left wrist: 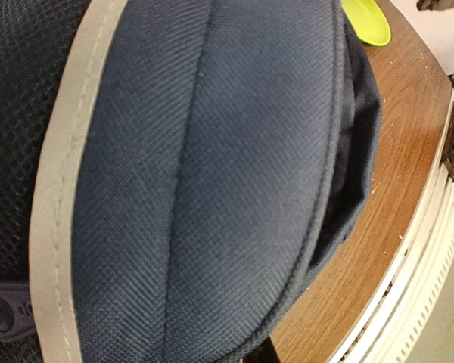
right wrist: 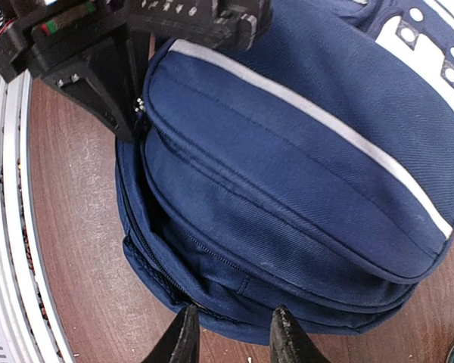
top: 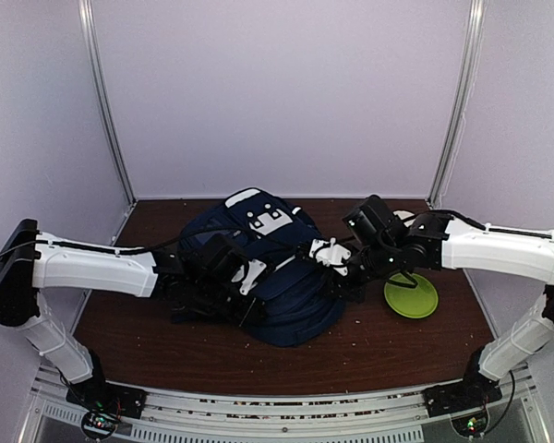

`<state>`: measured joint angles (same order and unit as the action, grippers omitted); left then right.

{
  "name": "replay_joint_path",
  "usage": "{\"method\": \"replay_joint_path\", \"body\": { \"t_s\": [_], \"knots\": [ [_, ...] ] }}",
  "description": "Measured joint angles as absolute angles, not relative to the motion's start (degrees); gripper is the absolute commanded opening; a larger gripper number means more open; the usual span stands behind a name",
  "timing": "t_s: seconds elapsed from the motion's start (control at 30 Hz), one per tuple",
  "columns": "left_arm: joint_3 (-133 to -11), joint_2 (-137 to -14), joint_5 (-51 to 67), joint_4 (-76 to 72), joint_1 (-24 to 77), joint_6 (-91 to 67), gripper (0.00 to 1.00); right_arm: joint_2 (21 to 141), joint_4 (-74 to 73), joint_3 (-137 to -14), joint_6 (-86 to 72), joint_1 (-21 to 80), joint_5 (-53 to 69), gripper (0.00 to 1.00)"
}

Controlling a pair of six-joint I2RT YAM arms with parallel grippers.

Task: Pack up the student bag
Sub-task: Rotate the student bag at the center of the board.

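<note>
Item: student bag (top: 295, 305), navy fabric, lying flat at the middle of a brown table (top: 397, 341), its white patch (top: 263, 217) toward 12 o'clock and its rounded end toward 6 o'clock; a white stripe (right wrist: 303, 113) runs across the upper panel. Edges: the rounded end stops short of the table's near edge, leaving a band of bare wood at 6 o'clock, beyond which lies a perforated metal rail (top: 277, 406). Pale walls (top: 277, 92) close the table at 9, 12 and 3 o'clock. Bare wood shows at 4 to 5 o'clock of the bag and at 7 to 8 o'clock under the left arm. Item: green plate (top: 411, 295), at 3 o'clock of the bag, near it but apart, partly under the right arm. Containers: the bag shows a dark slit along its lower seam in both wrist views; the inside cannot be made out. Left gripper (right wrist: 125, 98): reaches in from 9 o'clock, clenched, tips against the bag's side seam; whether fabric is pinched cannot be told. Right gripper (right wrist: 233, 336): comes in from 3 o'clock, released, fingers (right wrist: 185, 336) parted, tips just beside the bag's rim, nothing clamped between them.
</note>
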<state>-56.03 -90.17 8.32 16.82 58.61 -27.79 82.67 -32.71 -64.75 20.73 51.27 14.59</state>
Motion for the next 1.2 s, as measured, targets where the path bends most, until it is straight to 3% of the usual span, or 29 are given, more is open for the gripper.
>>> {"method": "replay_joint_path", "body": {
  "t_s": [0.3, 0.43, 0.6, 0.87, 0.97, 1.2],
  "knots": [
    [-63.5, -96.3, 14.5, 15.4, 58.9, -26.1, 0.01, 79.2, -32.7, -64.0, 20.6, 49.6, 14.0, 0.33],
    [-67.1, -100.3, 17.9, 13.2, 58.9, -24.2, 0.12, 78.8, -33.2, -63.2, 20.6, 49.3, 13.5, 0.33],
    [-67.3, -100.2, 19.6, 13.1, 59.2, -21.1, 0.36, 77.6, -34.1, -60.7, 20.9, 49.1, 13.2, 0.33],
    [-63.0, -89.0, 17.2, 13.7, 59.9, -15.8, 0.42, 77.3, -35.0, -60.4, 21.2, 47.0, 13.5, 0.33],
    [-62.6, -85.4, 13.7, 13.8, 59.9, -12.6, 0.51, 77.0, -35.9, -60.3, 22.3, 45.0, 13.7, 0.38],
    [-62.4, -82.6, 5.1, 14.7, 58.2, -5.0, 0.52, 77.5, -38.1, -57.8, 25.6, 43.9, 13.4, 0.41]
  ]
}}
